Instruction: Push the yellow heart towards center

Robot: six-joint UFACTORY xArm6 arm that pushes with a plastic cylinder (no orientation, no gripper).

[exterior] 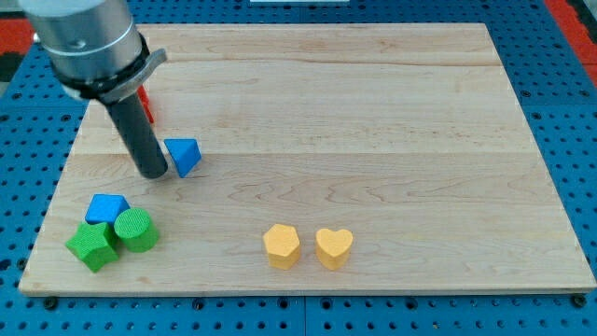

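The yellow heart lies near the view's bottom edge of the wooden board, a little right of the middle. A yellow hexagon block lies just left of it, a small gap between them. My tip is at the view's left, far from the heart, up and to its left. It stands right beside the left side of a blue triangle block.
A red block is mostly hidden behind the rod at the upper left. At the lower left a blue block, a green cylinder and a green block sit clustered together.
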